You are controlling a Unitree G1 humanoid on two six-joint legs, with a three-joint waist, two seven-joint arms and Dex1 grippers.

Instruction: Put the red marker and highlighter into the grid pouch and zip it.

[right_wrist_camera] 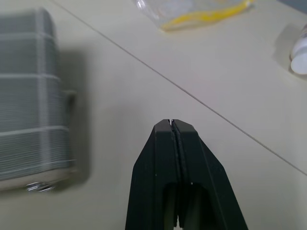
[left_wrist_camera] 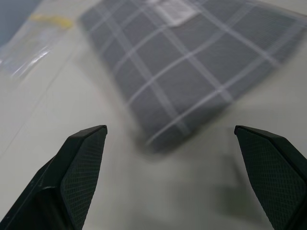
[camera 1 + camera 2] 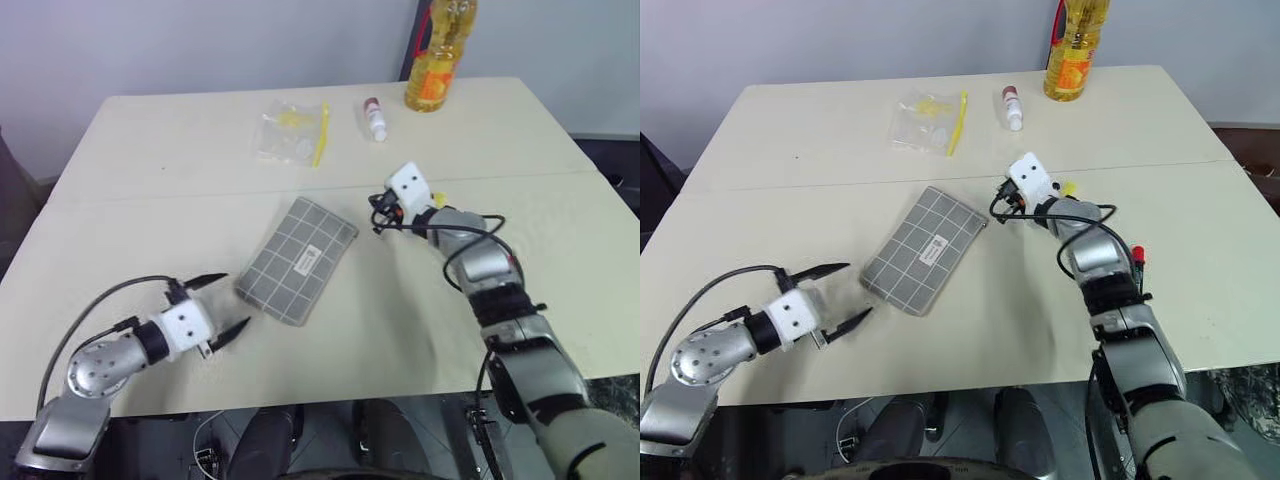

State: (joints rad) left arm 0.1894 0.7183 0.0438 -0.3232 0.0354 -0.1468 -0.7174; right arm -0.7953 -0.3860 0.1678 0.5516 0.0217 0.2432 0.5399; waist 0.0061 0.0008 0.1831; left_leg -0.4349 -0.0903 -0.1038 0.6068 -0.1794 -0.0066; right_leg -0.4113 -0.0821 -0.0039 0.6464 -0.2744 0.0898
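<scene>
A flat grey fabric grid pouch (image 3: 297, 259) with white lines lies mid-table. The left gripper (image 3: 222, 305), its textured black fingers spread wide and empty, sits just left of it. The right gripper (image 1: 171, 122) is pinched fully closed on nothing, right of the pouch. The red marker (image 3: 1137, 255) peeks beside the right forearm.

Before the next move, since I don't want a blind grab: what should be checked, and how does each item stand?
1. Right gripper empty: ok, shut on nothing.
2. Left gripper open: ok, empty, near the pouch's corner.
3. Pouch lying flat and free: ok.
4. Pouch zipper open: cannot tell.
5. Red marker in the pouch: not ok, on the table beside the right arm.
6. Highlighter in the pouch: not ok, on the table by the right wrist.
</scene>
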